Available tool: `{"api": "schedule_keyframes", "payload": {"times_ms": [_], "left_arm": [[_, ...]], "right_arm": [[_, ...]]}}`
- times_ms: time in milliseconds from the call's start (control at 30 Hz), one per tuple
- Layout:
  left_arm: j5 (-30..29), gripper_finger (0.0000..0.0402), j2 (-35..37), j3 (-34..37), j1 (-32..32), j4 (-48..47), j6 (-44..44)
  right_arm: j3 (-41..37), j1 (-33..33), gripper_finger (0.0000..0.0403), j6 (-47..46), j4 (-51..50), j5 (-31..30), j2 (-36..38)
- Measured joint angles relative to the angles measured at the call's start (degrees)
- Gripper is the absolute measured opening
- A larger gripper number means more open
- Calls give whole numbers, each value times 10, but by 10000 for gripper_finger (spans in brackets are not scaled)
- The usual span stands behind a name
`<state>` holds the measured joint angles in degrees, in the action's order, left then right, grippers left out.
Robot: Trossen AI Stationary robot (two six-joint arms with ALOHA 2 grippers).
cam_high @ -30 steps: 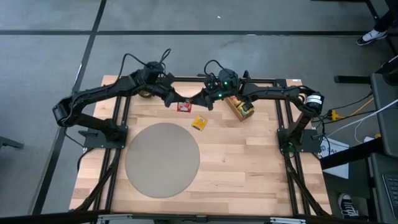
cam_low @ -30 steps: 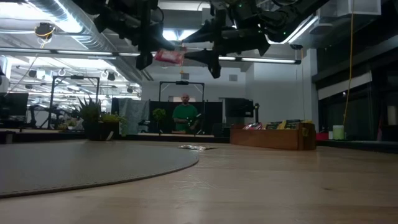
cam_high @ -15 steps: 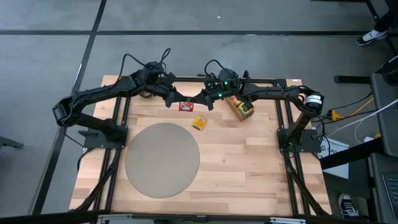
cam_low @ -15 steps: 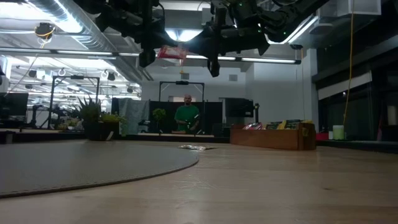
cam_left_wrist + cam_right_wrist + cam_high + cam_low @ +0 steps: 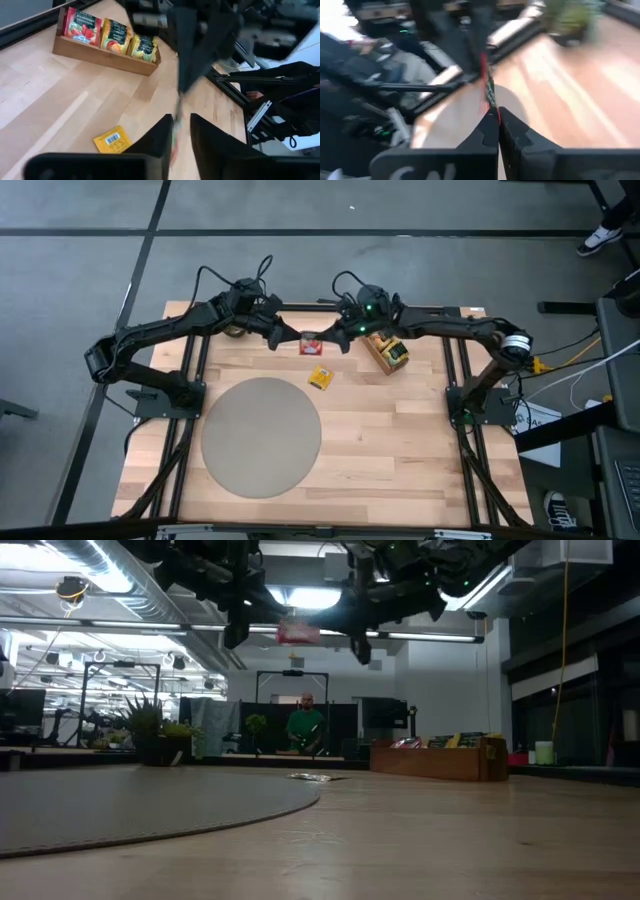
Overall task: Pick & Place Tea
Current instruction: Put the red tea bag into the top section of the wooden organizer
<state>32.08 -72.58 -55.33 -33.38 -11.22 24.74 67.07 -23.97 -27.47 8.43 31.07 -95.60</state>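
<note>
Red tea sachet (image 5: pixel 310 342) is light, floppy; right gripper (image 5: pixel 335 338) pinches its edge, left gripper (image 5: pixel 287 340) jaws slightly parted.

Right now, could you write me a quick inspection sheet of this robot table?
Surface: wooden table with a round grey mat.
Job's things: red tea sachet in the air between both arms; yellow sachet lying flat; more in the wooden tray.
Clutter: potted plant beyond the far edge, off the table.
Grippers: right gripper pinches the red sachet; left gripper fingers slightly apart around it.
Cables: bundle off the table's right side.
Surroundings: a person beyond the table.
</note>
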Motion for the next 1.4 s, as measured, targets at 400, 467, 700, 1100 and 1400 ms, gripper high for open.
{"api": "schedule_keyframes", "payload": {"times_ms": [400,467,700,1100,1400], "left_arm": [[-7,141,0,0,-1,9,-4],[-10,143,0,0,-1,10,-9],[-16,144,0,0,-1,12,-19],[-48,143,0,0,-1,12,-20],[-70,140,0,0,-1,12,-20]], "right_arm": [[-85,-21,2,25,-165,-321,139],[-125,-30,1,7,-164,-371,163],[-257,-62,1,-40,-57,-451,206],[-311,-111,0,-67,62,-451,151],[-311,-123,2,-66,107,-451,94]]}}
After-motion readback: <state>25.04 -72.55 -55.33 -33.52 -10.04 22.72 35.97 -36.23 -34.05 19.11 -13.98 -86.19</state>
